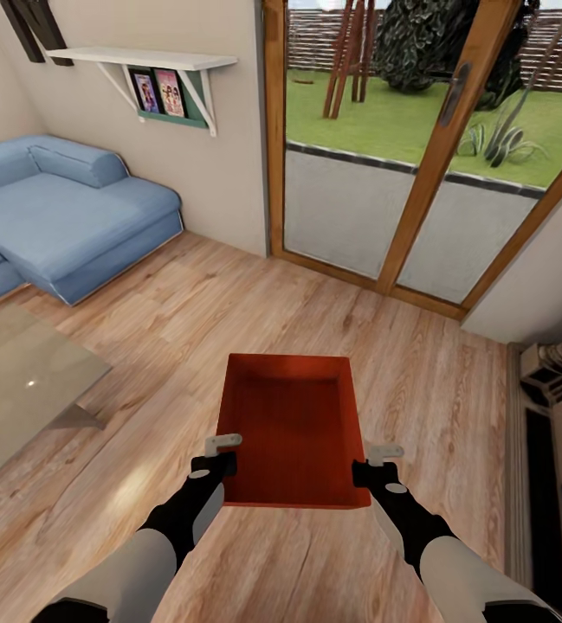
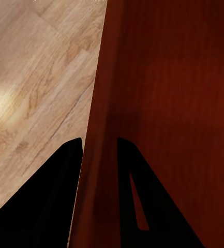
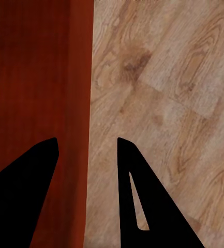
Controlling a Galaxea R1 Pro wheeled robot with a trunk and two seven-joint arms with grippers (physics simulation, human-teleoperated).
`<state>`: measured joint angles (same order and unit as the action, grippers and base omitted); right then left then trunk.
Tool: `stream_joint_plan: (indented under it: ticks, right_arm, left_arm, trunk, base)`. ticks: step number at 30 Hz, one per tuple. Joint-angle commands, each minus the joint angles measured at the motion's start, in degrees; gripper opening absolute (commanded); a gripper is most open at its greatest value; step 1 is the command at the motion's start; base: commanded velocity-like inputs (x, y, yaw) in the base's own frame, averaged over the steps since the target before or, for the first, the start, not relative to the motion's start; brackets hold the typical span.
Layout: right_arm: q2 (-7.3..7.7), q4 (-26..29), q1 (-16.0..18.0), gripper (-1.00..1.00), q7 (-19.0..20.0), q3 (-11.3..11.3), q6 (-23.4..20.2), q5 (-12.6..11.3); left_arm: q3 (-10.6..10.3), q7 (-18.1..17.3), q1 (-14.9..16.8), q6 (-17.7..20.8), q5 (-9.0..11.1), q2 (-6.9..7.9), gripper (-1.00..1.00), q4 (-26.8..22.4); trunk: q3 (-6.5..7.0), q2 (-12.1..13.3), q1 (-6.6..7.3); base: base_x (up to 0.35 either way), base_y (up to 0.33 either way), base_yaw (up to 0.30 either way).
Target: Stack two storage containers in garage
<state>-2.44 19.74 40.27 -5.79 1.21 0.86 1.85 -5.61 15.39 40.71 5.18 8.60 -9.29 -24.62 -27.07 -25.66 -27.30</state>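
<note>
One orange-red storage container (image 1: 289, 428) hangs in front of me over the light wood planks of the living room, held by its two side walls. My left gripper (image 1: 222, 446) is shut on the left wall near the near corner. In the left wrist view its black fingers (image 2: 65, 181) pinch that wall (image 2: 99, 103). My right gripper (image 1: 384, 454) grips the right wall. In the right wrist view, one finger (image 3: 34, 175) lies over the red inside (image 3: 34, 67), the other outside over the wood. The container is empty.
A blue sofa (image 1: 64, 216) stands at the far left, with a glass table (image 1: 21, 381) nearer on the left. Wood-framed glass doors (image 1: 402, 173) fill the wall ahead, and a white shelf (image 1: 142, 59) hangs beside them. A dark unit (image 1: 558, 433) lines the right edge.
</note>
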Motion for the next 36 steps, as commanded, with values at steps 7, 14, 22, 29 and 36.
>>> stream_joint_plan:
  ticks: [7, 14, 22, 29, 36]
  right_arm:
    - [-0.01, 4.43, 0.07, -1.00, -0.36, -0.86, 0.11, 0.70]
    - [0.03, 4.43, 0.07, -1.00, -0.36, -0.86, 0.11, 0.73]
    - [0.05, 4.43, 0.07, -1.00, -0.36, -0.86, 0.11, 0.75]
    - [0.06, 4.43, 0.07, -1.00, -0.36, -0.86, 0.11, 0.79]
    - [0.06, 4.43, 0.07, -1.00, -0.36, -0.86, 0.11, 0.79]
  left_arm:
    - [-0.64, 0.69, -0.02, 0.36, 1.07, 1.02, -1.00, 0.09]
    - [-0.64, 0.70, -0.02, 0.36, 1.07, 0.99, -1.00, 0.09]
    - [-0.64, 0.69, -0.02, 0.36, 1.07, 1.03, -1.00, 0.09]
    - [-0.64, 0.69, -0.02, 0.36, 1.07, 1.01, -1.00, 0.09]
    - [-0.64, 0.69, -0.02, 0.36, 1.07, 1.00, -1.00, 0.09]
  trunk:
    - [0.57, -0.08, -0.02]
    - [1.22, -0.08, -0.02]
    - [1.95, -0.08, -0.02]
    - [2.60, -0.08, -0.02]
    - [3.24, -0.08, -0.02]
  base:
    - [0.000, 0.000, 0.000]
    - [0.000, 0.000, 0.000]
    - [0.000, 0.000, 0.000]
    - [0.000, 0.000, 0.000]
    - [0.000, 0.000, 0.000]
